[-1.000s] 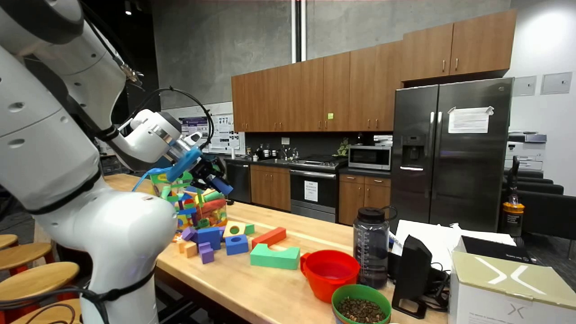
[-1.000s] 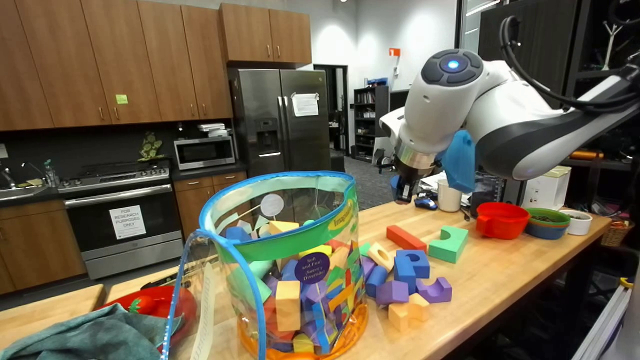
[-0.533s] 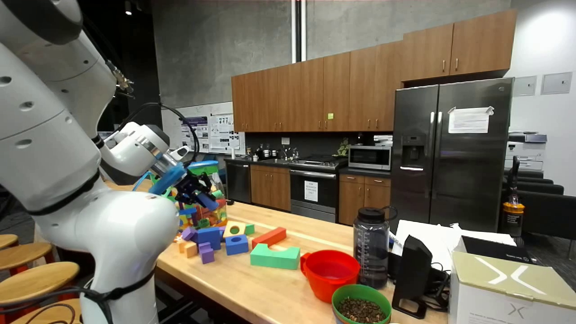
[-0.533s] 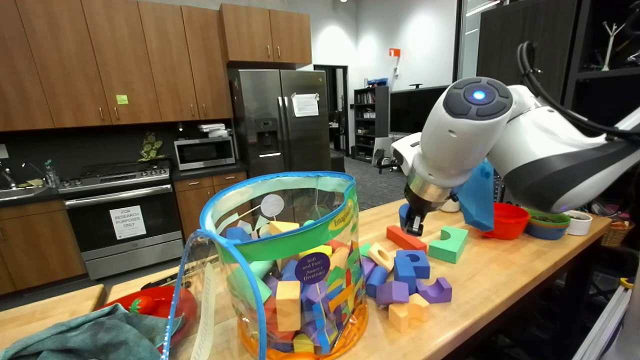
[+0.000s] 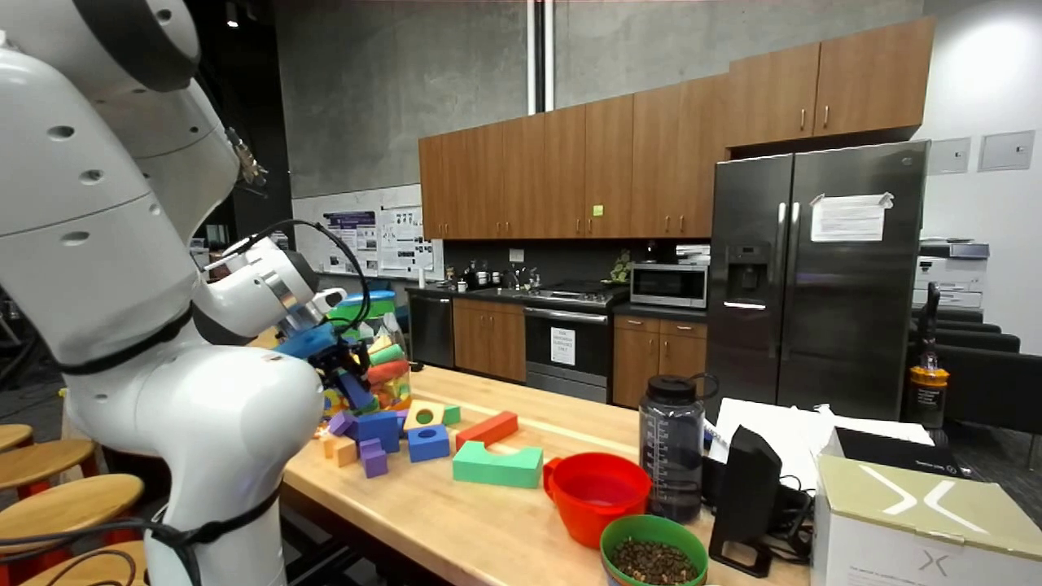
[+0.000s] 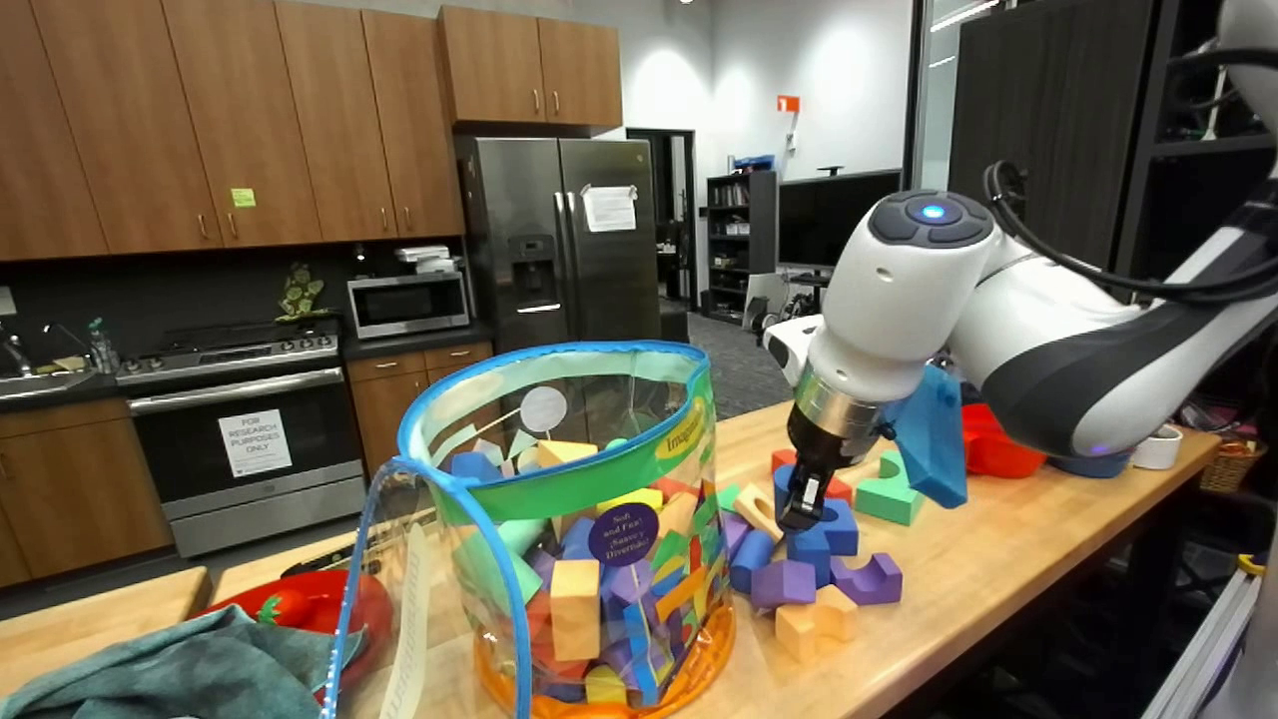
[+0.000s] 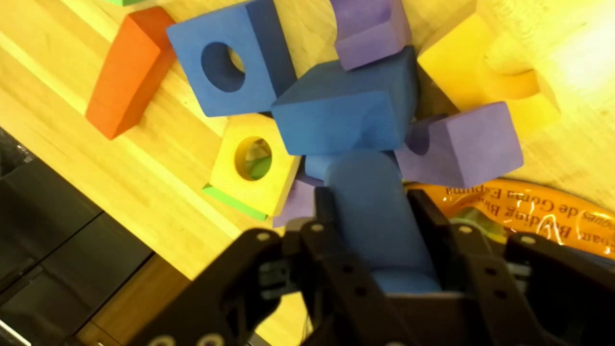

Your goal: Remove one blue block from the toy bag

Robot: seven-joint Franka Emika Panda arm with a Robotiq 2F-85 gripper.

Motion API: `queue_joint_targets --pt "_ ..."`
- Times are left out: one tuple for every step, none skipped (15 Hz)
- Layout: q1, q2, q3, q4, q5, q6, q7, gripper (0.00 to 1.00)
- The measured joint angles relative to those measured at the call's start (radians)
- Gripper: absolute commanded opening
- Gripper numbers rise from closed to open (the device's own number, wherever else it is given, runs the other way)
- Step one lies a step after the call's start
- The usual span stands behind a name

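Lowered within the past second, the robot arm (image 6: 889, 300) brings its gripper (image 7: 370, 194) over the loose blocks (image 6: 784, 584) just beside the toy bag (image 6: 589, 487); bag and blocks keep their places. The long edges of the light wooden worktop (image 5: 488, 521) face the kitchen cabinets (image 5: 570, 171) and the robot respectively. The toy bag stands upright between these edges, toward the end seen nearest in an exterior view, its clear flap (image 6: 409, 599) hanging down from the rim; multicoloured blocks (image 6: 576, 609) show through its wall. Toward the opposite end are, in decreasing size, a white carton (image 5: 920, 529), a dark bottle (image 5: 672, 456) and a red bowl (image 5: 590, 525). The gripper points downward at a tilt, its fingers (image 7: 430, 218) clenched about a blue block (image 7: 379, 226) with a rounded end; this block is outside the bag, above the loose blocks, and whether it touches them cannot be told. Among the loose blocks, a green notched block (image 5: 498, 472) lies farthest toward the opposite end, with a red bar (image 5: 488, 429) beside it on the cabinet side; nearer the bag lie a holed blue block (image 7: 254, 67) and a holed yellow block (image 7: 259, 194). Smallest of all, printed lettering (image 7: 511, 197) is visible on the bag's orange base (image 7: 564, 204).
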Motion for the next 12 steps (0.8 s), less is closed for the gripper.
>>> queue_joint_targets --pt "-0.026 0.024 -0.001 0.011 -0.023 0.028 -0.007 0.16" --pt "-0.053 0.051 -0.001 0.027 -0.056 0.052 -0.008 0.16" --pt "-0.080 0.079 0.000 0.046 -0.098 0.070 -0.008 0.16" --pt "-0.105 0.107 0.001 0.068 -0.142 0.084 -0.008 0.16" --pt "-0.128 0.134 0.002 0.092 -0.181 0.096 -0.008 0.16" --pt "-0.146 0.160 0.003 0.116 -0.218 0.103 -0.007 0.16" --pt "-0.159 0.186 0.004 0.140 -0.250 0.107 -0.006 0.16" --pt "-0.168 0.212 0.004 0.161 -0.279 0.109 -0.003 0.16" --pt "-0.175 0.235 0.005 0.179 -0.305 0.110 0.000 0.16" --pt "-0.178 0.257 0.005 0.195 -0.328 0.110 0.005 0.16" --pt "-0.180 0.277 0.005 0.207 -0.350 0.111 0.012 0.16" --pt "-0.180 0.295 0.005 0.218 -0.371 0.111 0.024 0.16"
